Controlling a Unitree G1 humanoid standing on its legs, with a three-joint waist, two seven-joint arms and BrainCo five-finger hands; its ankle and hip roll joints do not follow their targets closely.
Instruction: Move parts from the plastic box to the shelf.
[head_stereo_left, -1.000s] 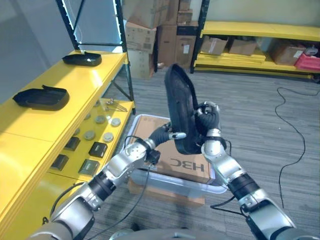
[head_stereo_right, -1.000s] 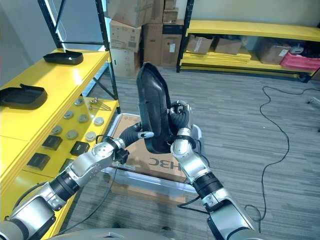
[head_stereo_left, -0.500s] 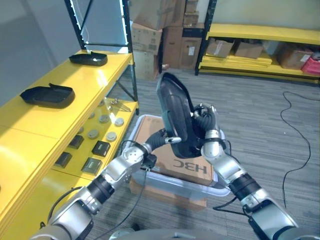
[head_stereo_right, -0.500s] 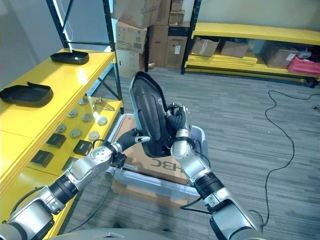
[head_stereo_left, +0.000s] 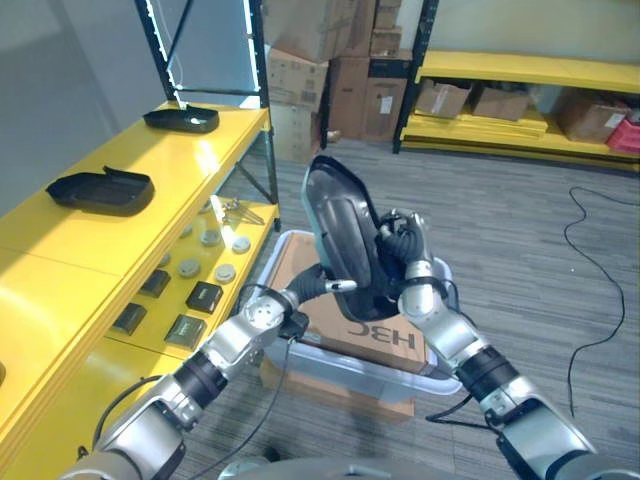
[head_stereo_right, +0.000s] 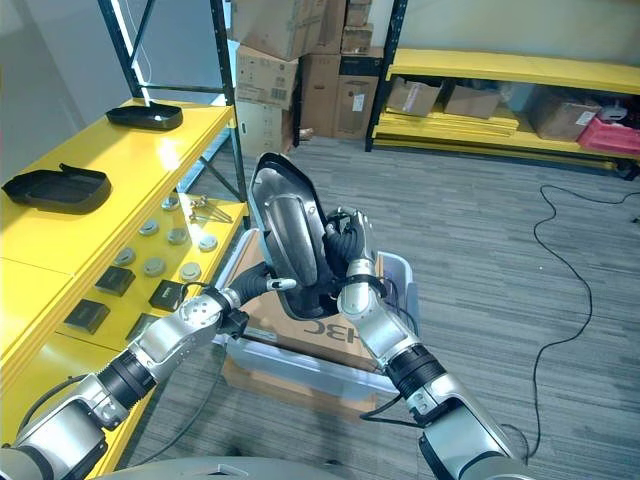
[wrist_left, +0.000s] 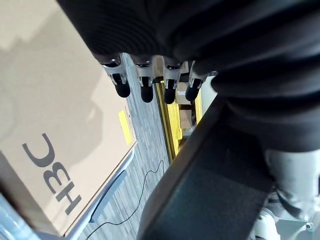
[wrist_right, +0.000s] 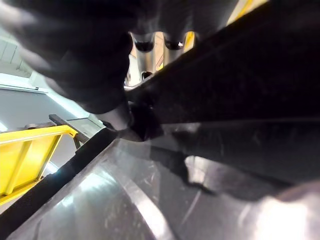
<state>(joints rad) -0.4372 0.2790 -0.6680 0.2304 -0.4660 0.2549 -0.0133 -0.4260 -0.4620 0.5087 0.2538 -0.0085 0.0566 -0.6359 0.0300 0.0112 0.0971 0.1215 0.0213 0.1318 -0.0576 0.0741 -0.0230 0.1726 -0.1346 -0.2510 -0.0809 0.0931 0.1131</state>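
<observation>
Floor: grey plank-patterned flooring (head_stereo_left: 520, 260) runs from the box back to the far racks, with a wide bare stretch to the robot's right.
Shelf: a long yellow shelf (head_stereo_left: 70, 250) lines the robot's left; its top level carries two black parts (head_stereo_left: 92, 190), well apart, with bare yellow between and in front of them.
Lower tier: round discs and small dark blocks (head_stereo_left: 202, 296) sit in rows near its front edge.
Plastic box: a clear plastic box (head_stereo_left: 340, 360) stands on the floor just beside the shelf's front edge, with a cardboard box (head_stereo_left: 345, 325) lying in it.
Part: a large black part (head_stereo_left: 345, 235) is held nearly upright above the box, clear of its rim and apart from the shelf.
Right hand: the right hand (head_stereo_left: 405, 260) has its fingers curled round the part's right edge.
Left hand: the left hand (head_stereo_left: 330, 284) touches the part's lower left; its fingers (wrist_left: 145, 90) look relaxed and straight.
Background: stacked cardboard boxes (head_stereo_left: 320, 60) and a second yellow rack (head_stereo_left: 520, 70) stand at the far wall.
</observation>
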